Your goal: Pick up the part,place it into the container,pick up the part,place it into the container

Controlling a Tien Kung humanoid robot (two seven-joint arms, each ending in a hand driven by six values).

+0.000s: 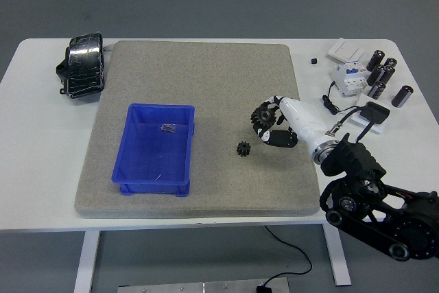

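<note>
A blue plastic bin stands on the grey felt mat, left of centre, with a small dark part lying inside near its far wall. A small black gear lies on the mat to the bin's right. My right hand, white with black fingers, comes in from the lower right and has its fingers curled around a larger black gear just up and right of the small one. No left arm shows.
A black bundled object sits at the mat's far left corner. Right of the mat lie a white breaker unit, several black cylinders, a black cable with adapter and a white switch plate.
</note>
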